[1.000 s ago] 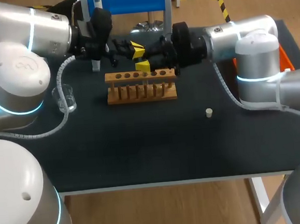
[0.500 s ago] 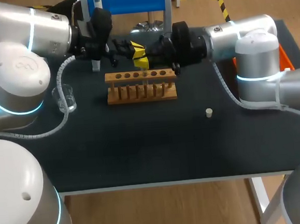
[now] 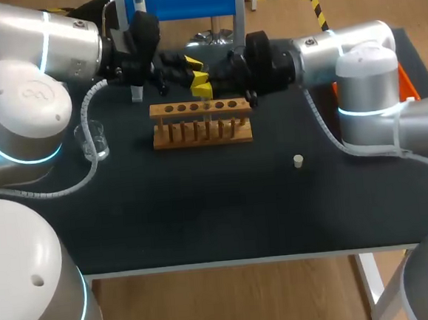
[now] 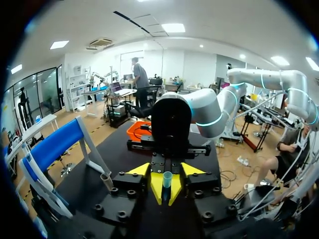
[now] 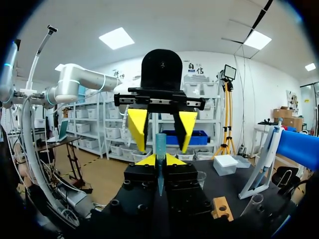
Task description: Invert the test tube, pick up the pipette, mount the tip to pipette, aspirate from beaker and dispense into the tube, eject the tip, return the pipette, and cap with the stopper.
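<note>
Holding the test tube (image 5: 160,142), the clamped right gripper (image 5: 160,162) meets the wide-open left gripper (image 4: 165,171).

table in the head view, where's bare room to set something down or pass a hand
The widest bare patch is the table front, between the rack and the near edge; only the stopper sits at its right. A narrower gap lies between the beaker and the rack. Crowded: behind the rack, where left claw and right claw meet by the pipette stand.
</note>
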